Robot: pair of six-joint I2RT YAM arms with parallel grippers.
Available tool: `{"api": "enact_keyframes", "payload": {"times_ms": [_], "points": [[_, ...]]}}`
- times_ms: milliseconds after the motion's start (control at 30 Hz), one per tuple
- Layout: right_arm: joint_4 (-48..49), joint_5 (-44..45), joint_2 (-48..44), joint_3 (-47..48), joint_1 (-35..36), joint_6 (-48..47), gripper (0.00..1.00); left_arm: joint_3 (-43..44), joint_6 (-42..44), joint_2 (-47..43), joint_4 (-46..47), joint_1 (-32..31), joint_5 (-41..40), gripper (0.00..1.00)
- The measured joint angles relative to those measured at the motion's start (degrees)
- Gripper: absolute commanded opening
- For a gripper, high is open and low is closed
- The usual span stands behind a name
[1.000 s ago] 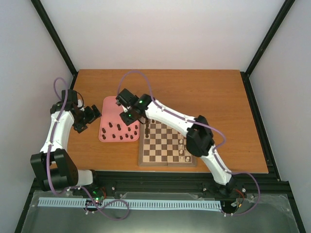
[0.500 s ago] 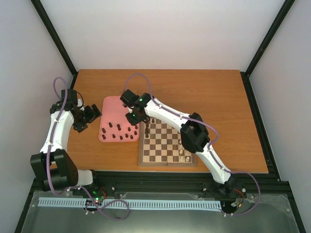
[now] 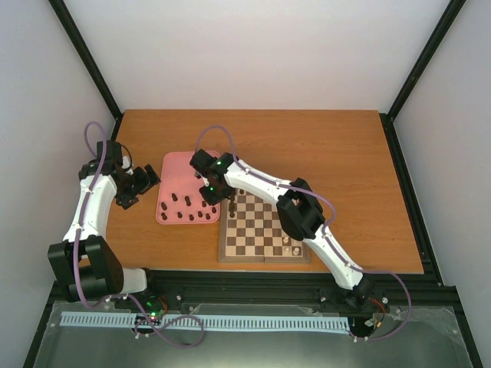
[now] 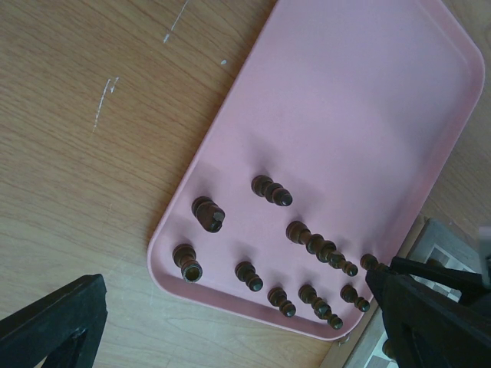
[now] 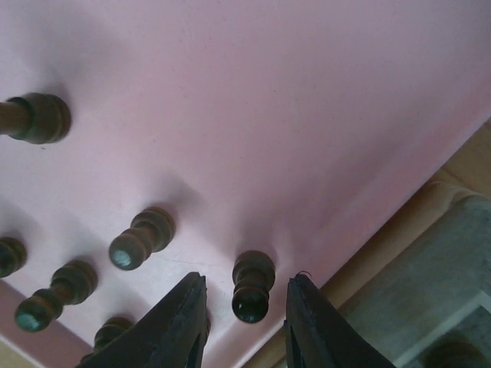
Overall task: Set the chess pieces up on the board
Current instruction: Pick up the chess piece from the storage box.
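Note:
Several dark brown chess pieces [image 3: 189,208] stand on a pink tray [image 3: 173,165] left of the board [image 3: 265,230]. My right gripper [image 3: 212,196] hangs over the tray's near right corner. In the right wrist view it [image 5: 247,290] is open, with its fingertips either side of one dark pawn [image 5: 253,277] and not touching it. My left gripper [image 3: 143,181] is open and empty over the table left of the tray. Its view shows the pieces [image 4: 307,238] in the tray [image 4: 345,107]. A dark piece [image 3: 232,202] stands at the board's far left corner.
Cream-white pieces [image 3: 290,244] stand along the board's near right edge. The right arm's links stretch over the board. The board's light rim [image 5: 430,199] lies right beside the tray's edge. Bare wooden table [image 3: 330,146] lies behind and to the right.
My right gripper has shifted slightly nearer and to the right over the tray, and its elbow has swung left. The left arm has not moved.

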Motion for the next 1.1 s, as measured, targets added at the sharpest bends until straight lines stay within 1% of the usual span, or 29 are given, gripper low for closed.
{"api": "enact_keyframes", "payload": {"times_ms": [267,400,500,600,800,933,1100], "points": [[-1.01,-0.2,2.47,2.08,0.0,-0.15,0.3,0.0,0.02,0.0,0.0,0.0,-0.11,1.0],[-1.51,-0.2,2.56,2.36,0.0,-0.31,0.23,0.0,0.0,0.02,0.0,0.0,-0.13,1.0],[-1.62,-0.2,2.56,2.38,0.0,-0.66,0.14,0.0,0.02,0.11,0.0,0.0,-0.15,1.0],[-1.62,-0.2,2.56,2.47,0.0,-0.92,0.07,0.0,0.0,0.35,0.0,0.0,-0.15,1.0],[-1.55,-0.17,2.56,3.04,0.0,-1.46,0.06,0.0,0.02,0.74,0.0,0.0,-0.17,1.0],[-1.38,0.13,2.51,5.2,-0.02,-1.68,0.05,0.04,0.02,0.74,0.0,0.0,-0.17,1.0],[-1.22,0.94,0.09,6.12,-0.35,-1.62,0.05,0.07,0.02,0.74,0.0,0.0,-0.17,1.0]]}}
